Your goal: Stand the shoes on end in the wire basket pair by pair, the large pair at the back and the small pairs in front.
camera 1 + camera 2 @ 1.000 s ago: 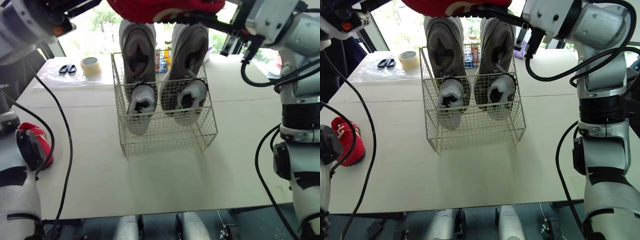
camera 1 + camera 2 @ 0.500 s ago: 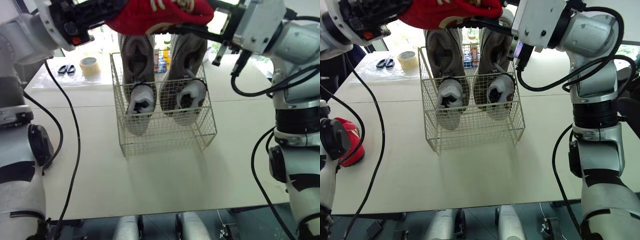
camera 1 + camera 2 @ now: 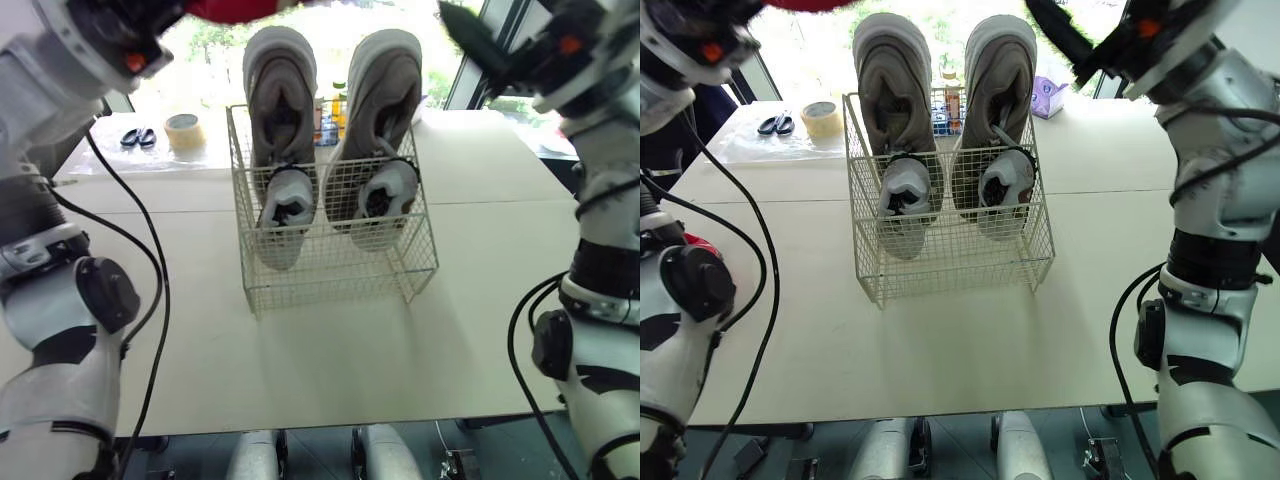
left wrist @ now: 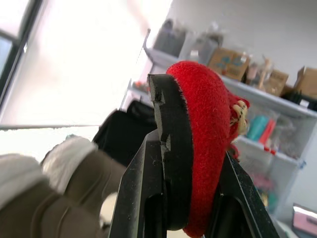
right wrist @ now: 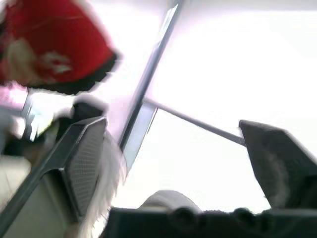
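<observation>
1. Worktop (image 3: 330, 350), white, carries the wire basket (image 3: 330, 288). The large grey pair (image 3: 281, 85) stands on end at its back, the small grey-and-white pair (image 3: 286, 205) in front.
2. Your left wrist view shows the left hand (image 4: 190, 158) clamped on a red shoe (image 4: 210, 129).
3. Your right wrist view shows the right hand (image 5: 171, 134) with its fingers wide apart, the red shoe clear of them.
4. Head views put that shoe raised, left of the basket.

My head's two eyes look forward and down over the table (image 3: 330, 370), sharing the wire basket (image 3: 340, 270) at middle distance. My left wrist camera sits close against the red shoe (image 4: 208, 144) — my right wrist camera tilts upward, catching that shoe too.
</observation>
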You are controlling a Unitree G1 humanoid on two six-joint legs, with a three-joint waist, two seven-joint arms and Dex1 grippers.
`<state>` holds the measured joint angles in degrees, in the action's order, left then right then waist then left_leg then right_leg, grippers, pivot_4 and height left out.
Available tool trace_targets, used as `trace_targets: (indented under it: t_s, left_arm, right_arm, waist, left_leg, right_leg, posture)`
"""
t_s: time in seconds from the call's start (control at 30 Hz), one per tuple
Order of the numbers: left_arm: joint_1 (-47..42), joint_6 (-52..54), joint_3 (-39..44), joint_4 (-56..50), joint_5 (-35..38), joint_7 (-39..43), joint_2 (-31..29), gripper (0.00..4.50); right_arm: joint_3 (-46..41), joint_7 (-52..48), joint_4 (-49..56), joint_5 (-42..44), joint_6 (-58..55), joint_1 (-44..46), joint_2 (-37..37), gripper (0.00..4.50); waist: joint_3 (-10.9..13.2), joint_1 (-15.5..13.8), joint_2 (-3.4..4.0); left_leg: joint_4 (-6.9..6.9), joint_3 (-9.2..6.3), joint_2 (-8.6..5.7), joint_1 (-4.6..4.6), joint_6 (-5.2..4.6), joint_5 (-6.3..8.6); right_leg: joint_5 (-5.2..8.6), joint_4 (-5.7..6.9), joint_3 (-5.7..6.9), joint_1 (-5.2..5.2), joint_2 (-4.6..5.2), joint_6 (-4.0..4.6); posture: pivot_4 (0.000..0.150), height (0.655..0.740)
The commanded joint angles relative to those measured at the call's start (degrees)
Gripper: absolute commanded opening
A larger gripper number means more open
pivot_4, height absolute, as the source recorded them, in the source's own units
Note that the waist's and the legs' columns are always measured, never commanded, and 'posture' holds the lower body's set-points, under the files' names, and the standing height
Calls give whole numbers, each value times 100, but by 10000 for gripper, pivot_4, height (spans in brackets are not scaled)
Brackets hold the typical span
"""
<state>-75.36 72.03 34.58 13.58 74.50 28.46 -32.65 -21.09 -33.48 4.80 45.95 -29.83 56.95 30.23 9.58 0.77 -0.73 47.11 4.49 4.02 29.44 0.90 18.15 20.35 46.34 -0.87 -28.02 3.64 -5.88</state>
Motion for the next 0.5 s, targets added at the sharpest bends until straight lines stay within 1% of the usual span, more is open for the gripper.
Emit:
trace_targets:
  t_s: [0.03,0.1,0.13,0.23,0.3,0.5]
  left_arm:
    - [91,-814,383,-891,937,-1231,765,2394]
    - [303,-1300,294,-1333,1015,-1516,1265,2394]
    - [420,-1530,225,-1526,1021,-1598,1489,2394]
    - [742,-1976,5,-1860,1089,-1710,1908,2394]
    - [953,-2155,-147,-1992,1140,-1728,2046,2394]
    - [1436,-2361,-607,-2330,1479,-1864,2144,2394]
  right_arm:
    - [-532,1687,664,2389,-777,-211,-1013,44487]
    - [-450,2311,852,2930,-766,-294,-1594,44487]
    - [-329,2512,944,3020,-731,-304,-1840,44487]
    - [-17,2826,1108,3128,-560,-204,-2326,44487]
    - [141,2881,1143,3115,-434,-102,-2493,44487]
    - [438,2684,1004,2840,-186,153,-2494,44487]
  waist:
    - [-4,8,0]
    - [-5,15,3]
    - [-5,14,3]
    - [-5,16,3]
    - [-5,18,3]
    - [-5,0,2]
  left_leg:
    - [2,-1,0,-4,1,-1]
    - [3,1,-2,-7,9,-5]
    - [3,4,-13,-7,11,-6]
    - [3,4,-17,4,11,-6]
    - [1,4,-18,10,6,-4]
    - [0,1,-20,11,-27,15]
  right_leg:
    - [0,5,0,2,0,0]
    - [0,17,-2,0,-2,0]
    - [0,20,-3,-4,-4,0]
    - [0,22,-4,-16,-10,0]
    - [0,15,-4,-20,-14,0]
    - [0,3,-1,-10,-20,0]
  posture:
    - [1500,6609]
    - [1500,6609]
    - [1500,6609]
    - [1500,6609]
    - [1500,6609]
    - [1500,6609]
